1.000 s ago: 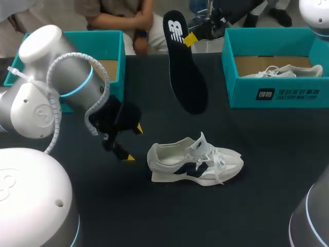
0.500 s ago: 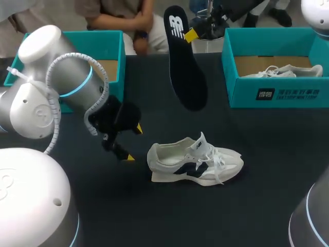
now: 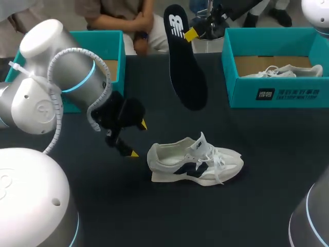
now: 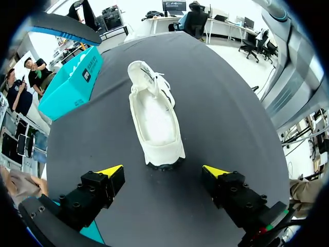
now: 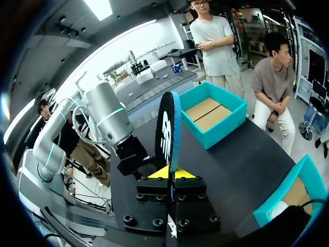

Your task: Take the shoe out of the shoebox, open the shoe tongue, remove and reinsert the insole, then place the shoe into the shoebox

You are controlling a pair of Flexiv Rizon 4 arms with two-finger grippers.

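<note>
Right hand [image 3: 191, 35] is pinched shut on the upper end of the black insole [image 3: 185, 72], which hangs toe-down in the air above and behind the white sneaker [image 3: 195, 162]. It is probably held high to line up for reinsertion. The sneaker sits upright on the dark surface [image 3: 257, 206], tongue pulled up and inside bare. Left hand [image 3: 138, 139] is spread wide, gripping nothing, just off the heel without touching, likely waiting to brace the shoe. Empty teal shoebox [image 3: 110, 46] is at the far left. The other shoebox [image 3: 277, 95], far right, holds a second sneaker [image 3: 280, 71].
</note>
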